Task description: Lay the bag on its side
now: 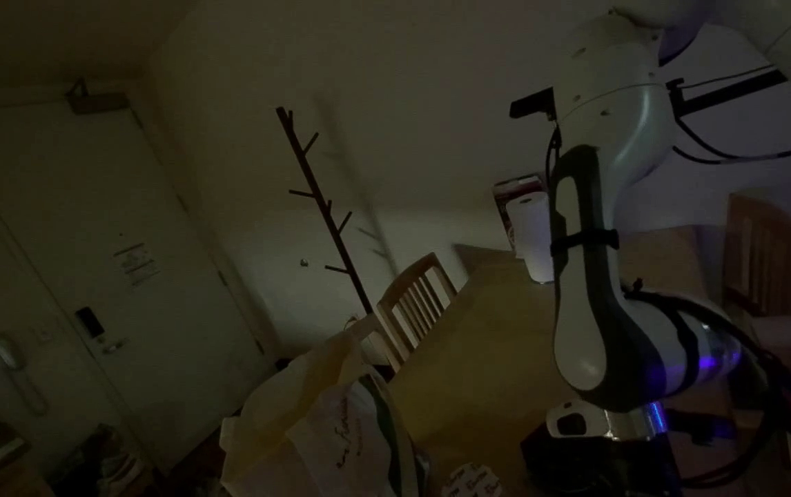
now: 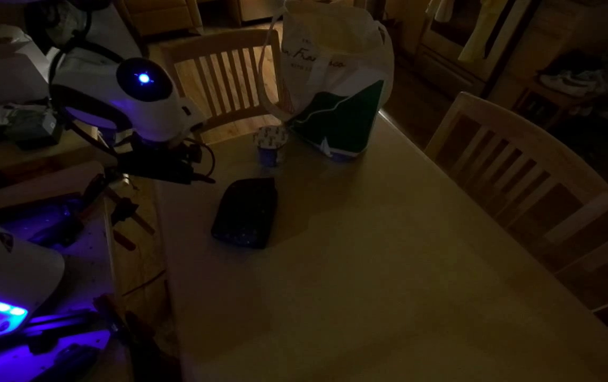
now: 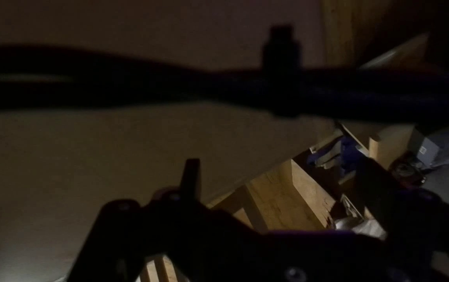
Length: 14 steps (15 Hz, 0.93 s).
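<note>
The bag is a small dark, soft-sided block on the table, close to its robot-side edge. It seems to stand upright, but the dim light hides its folds. In an exterior view a dark shape under the wrist appears to be the bag, merging with the dark gripper. My gripper hangs beside the bag on the robot side, apart from it, a little above the table edge. In the wrist view the gripper has its fingers wide apart with nothing between them. The bag does not show in the wrist view.
A large pale tote with a green print stands at the table's end. A cup with a patterned lid stands between tote and bag. A paper roll and a box stand farther along. Wooden chairs flank the table.
</note>
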Available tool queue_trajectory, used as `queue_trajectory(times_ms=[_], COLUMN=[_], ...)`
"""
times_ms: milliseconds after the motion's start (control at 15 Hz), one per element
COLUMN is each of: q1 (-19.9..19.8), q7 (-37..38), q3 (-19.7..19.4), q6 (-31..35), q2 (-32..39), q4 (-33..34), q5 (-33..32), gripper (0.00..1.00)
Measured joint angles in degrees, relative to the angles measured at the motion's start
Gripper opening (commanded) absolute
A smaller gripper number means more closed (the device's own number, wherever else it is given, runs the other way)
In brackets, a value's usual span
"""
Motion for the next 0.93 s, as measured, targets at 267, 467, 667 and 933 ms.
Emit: queue_trajectory(times_ms=[267,467,667,933], q1=[-1.60,3.25,10.11,21.61], q7=[1.04,7.04,15.72,28.69], q3=[2.36,-0.21,-4.45,-19.18], q6=[-7.94,-8.20,-8.64,-13.66], q2=[-8.32,-16.79,-25.40,-35.33], q4=[-0.07,-0.05,-0.52,0.49], q5=[5.46,6.10,4.86,-3.90], gripper=[1.00,1.00,1.00,1.00])
